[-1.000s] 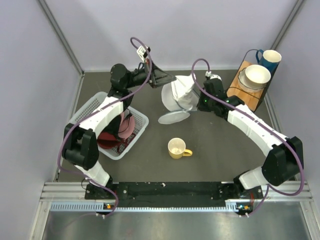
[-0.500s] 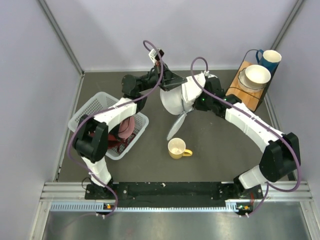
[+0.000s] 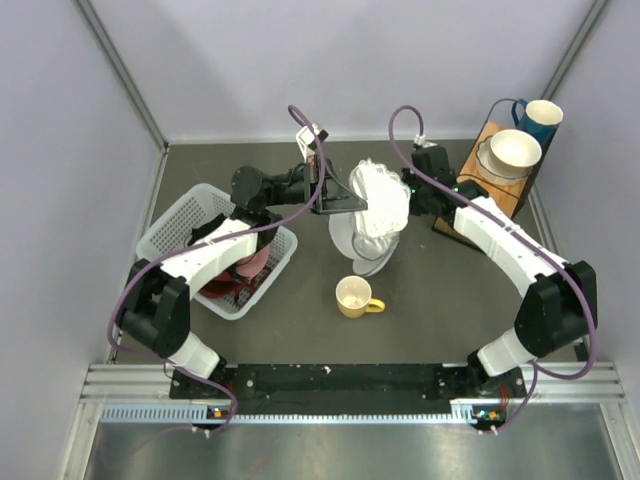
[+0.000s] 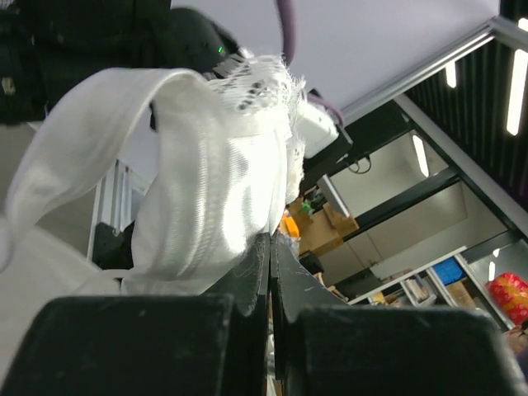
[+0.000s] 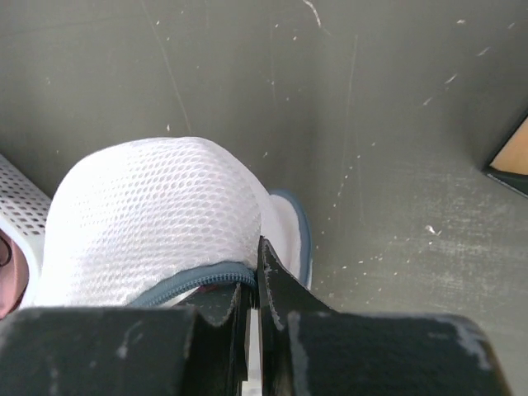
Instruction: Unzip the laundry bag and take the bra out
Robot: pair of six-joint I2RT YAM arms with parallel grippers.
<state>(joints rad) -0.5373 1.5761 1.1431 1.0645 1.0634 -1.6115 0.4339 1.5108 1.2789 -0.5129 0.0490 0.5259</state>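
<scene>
The laundry bag is a white mesh pod with blue-grey zipper trim, held in the air over the middle of the table, one half hanging down. In the right wrist view its mesh dome sits left of my fingers. My right gripper is shut on the bag's zipper edge. A white satin bra with a lace edge and a strap fills the left wrist view. It shows as crumpled white cloth above the bag. My left gripper is shut on the bra.
A white lattice basket with dark red and pink clothes stands at the left. A yellow mug stands just near of the hanging bag. A wooden tray at the back right carries a white bowl and a blue mug.
My left gripper has carried the white bundle nearer and toward the table's middle. The bag's loose half still hangs below the bundle.
</scene>
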